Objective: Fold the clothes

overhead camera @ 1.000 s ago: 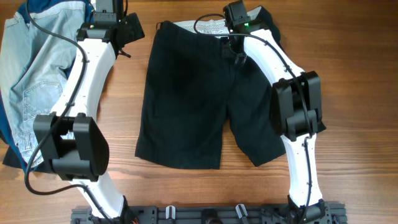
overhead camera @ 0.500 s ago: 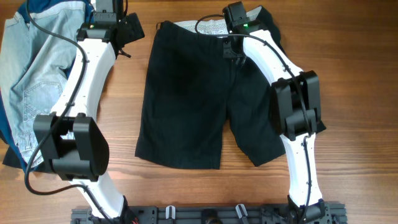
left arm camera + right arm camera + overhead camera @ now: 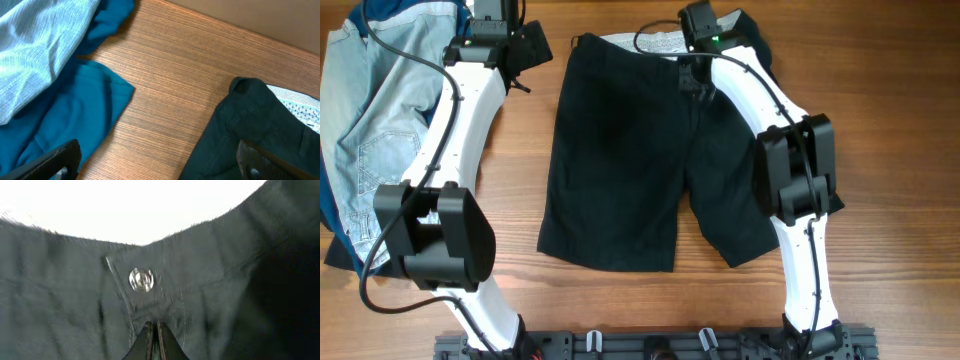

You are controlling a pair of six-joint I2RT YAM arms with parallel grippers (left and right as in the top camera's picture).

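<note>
Shorts (image 3: 620, 160): flat on the table (image 3: 520, 290), at centre, waistband toward the far edge, legs toward the near edge.
Jeans (image 3: 380, 110): at the table's left end, well apart from the shorts, lying on another cloth (image 3: 65, 115).
Left gripper (image 3: 528, 47): near the far edge, between jeans and shorts.
Right gripper (image 3: 698, 85): just above the shorts' waistband, right of its middle, the button (image 3: 141, 279) just beyond its fingertips.

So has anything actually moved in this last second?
Barely. The right end effector crept slightly toward the waistband of the black shorts, its fingers closed, just above the fabric under the button. The left end effector, open, the shorts and the clothes pile stayed put.
</note>
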